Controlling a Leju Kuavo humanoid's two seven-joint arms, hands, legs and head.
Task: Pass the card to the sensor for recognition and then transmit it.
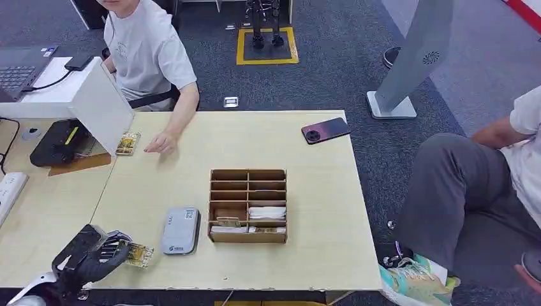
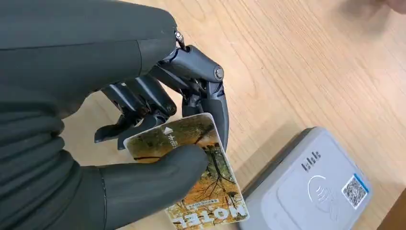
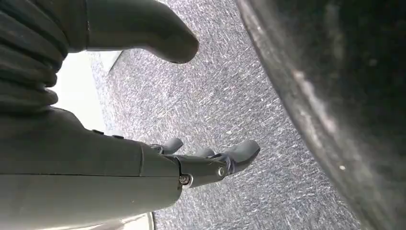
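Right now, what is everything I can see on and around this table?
Card: one, orange-brown, marked HOTEL, in the left hand.
Card reader: one, grey, near edge.
Cardboard organiser: one, brown, centre of the table.
Second card: one, yellowish, far left, beside a person's hand.
Phone: one, dark, far right corner.
Laptop: one, dark, side desk.
People: two, seated, far side and right.
Left hand: pinches the card.
Right hand: fingers apart, over carpet.

Even, bright indoor light, soft shadows on the table (image 1: 306,255), blurred dark foreground in right wrist view.
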